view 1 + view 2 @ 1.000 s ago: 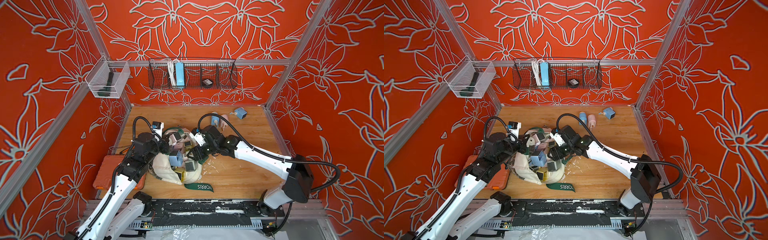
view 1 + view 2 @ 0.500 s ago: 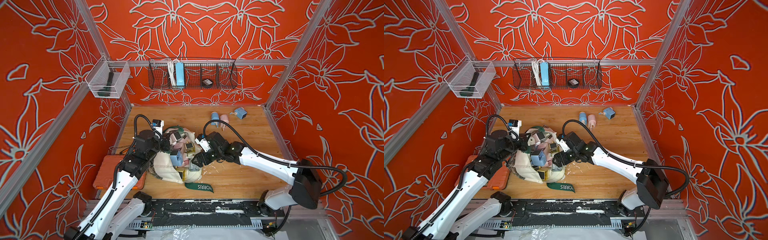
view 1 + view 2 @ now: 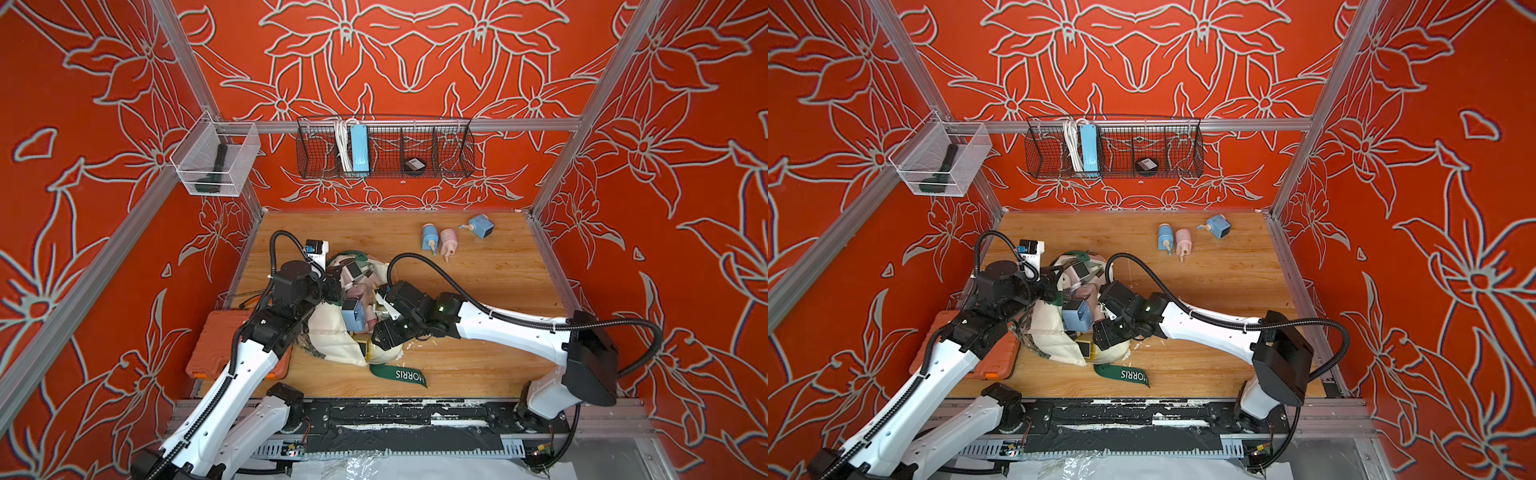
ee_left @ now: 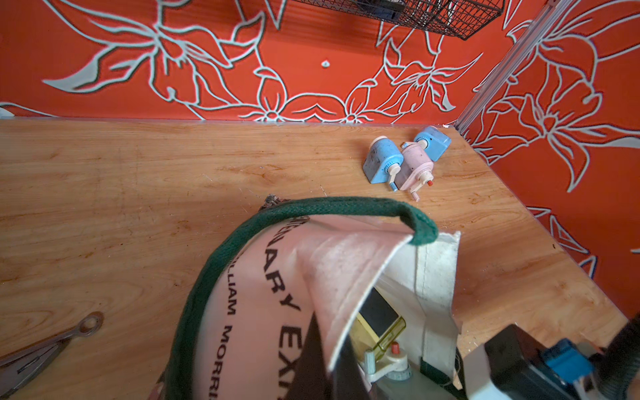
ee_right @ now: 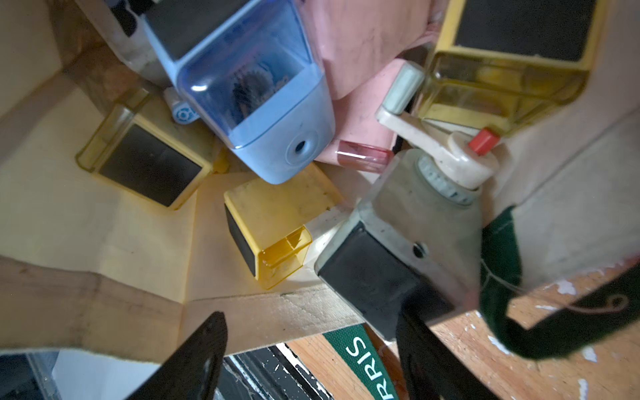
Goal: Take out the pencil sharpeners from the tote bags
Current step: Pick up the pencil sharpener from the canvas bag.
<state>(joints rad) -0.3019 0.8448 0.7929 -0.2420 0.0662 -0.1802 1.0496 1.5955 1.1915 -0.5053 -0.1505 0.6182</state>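
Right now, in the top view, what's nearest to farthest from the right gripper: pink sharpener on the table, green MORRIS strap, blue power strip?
1. Green MORRIS strap: beside the right gripper, front of table.
2. Pink sharpener: back of table.
3. Blue power strip: wall basket.

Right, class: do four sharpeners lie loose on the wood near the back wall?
No, only three: a blue sharpener, a pink sharpener and a second blue sharpener.
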